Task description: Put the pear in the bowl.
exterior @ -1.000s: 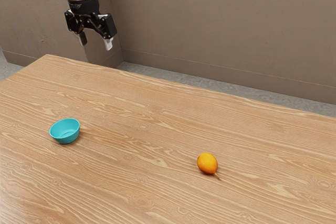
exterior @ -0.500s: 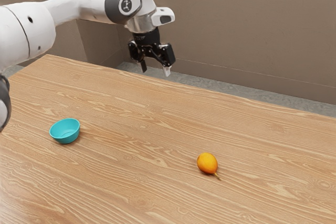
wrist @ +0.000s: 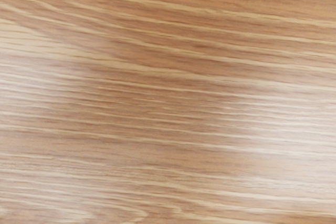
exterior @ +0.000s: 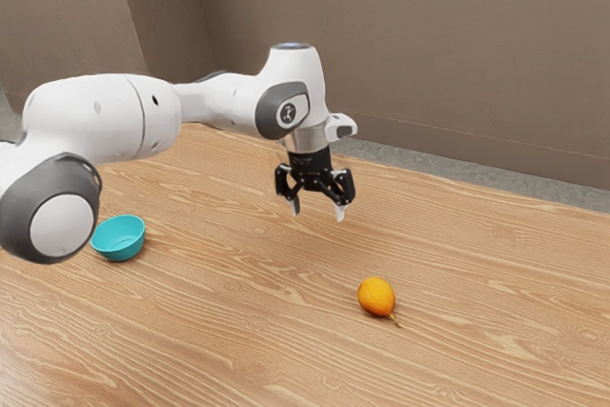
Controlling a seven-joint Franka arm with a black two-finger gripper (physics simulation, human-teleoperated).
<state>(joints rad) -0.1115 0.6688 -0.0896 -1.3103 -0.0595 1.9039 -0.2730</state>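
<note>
The black two-finger gripper (exterior: pixel 317 211) is held above the wooden table (exterior: pixel 496 331), between the bowl (exterior: pixel 118 252) and the pear (exterior: pixel 376 296), and nearer the table's far edge (exterior: pixel 481 188) than either of them. Its fingers are spread well apart and pointed down, with nothing held between them; presumably they are kept wide so that the fruit's rounded sides can be straddled without being knocked. The pear, orange-yellow, is laid on its side on the bare wood, well in from the far edge and toward the exterior view's right, with its thin stem (exterior: pixel 396 320) pointed away from that edge. The bowl, turquoise, is set upright toward the exterior view's left, also well in from the far edge, its mouth turned up so that the fruit can be received from above. The two are placed well apart, so a carry across the table is called for once a grasp is made. In the wrist view, wood grain is seen beneath the hand, so the fingers are judged not to be lined up over the pear. The approach seems to be the step in hand, with the grasp and the placing both left to be done. The pear should be gripped across its fat body rather than by the stem, since a round skin could be rolled away by an off-centre touch.
</note>
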